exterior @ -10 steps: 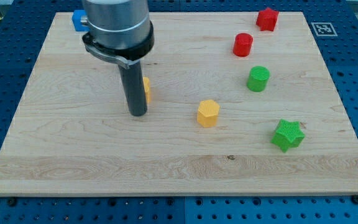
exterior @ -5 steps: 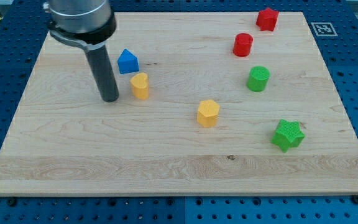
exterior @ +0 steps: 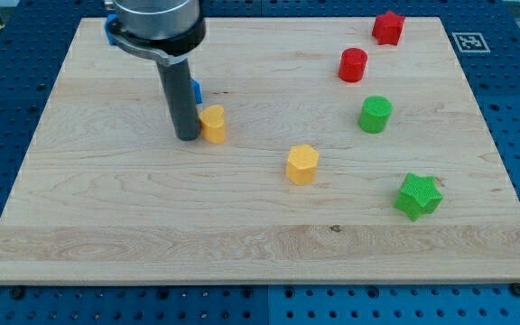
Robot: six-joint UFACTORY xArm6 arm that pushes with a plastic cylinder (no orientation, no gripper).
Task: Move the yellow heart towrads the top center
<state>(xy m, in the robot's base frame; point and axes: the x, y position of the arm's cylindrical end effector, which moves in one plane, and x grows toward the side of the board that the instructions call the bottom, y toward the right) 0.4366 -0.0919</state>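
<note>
Near the bench's (exterior: pixel 79 226) top-left region, my tip (exterior: pixel 188 138) rests touching the left side of the yellow heart (exterior: pixel 213 124); no claw exists, only the rod. At the top-right corner sits a black-and-white square marker (exterior: pixel 468 41), no legible writing. The rod hides most of a blue block (exterior: pixel 196 91), shape unclear; another blue block (exterior: pixel 111 30) at the top edge is mostly covered by the arm.

Blue block (exterior: pixel 194 90) just above yellow heart (exterior: pixel 213 124)
</note>
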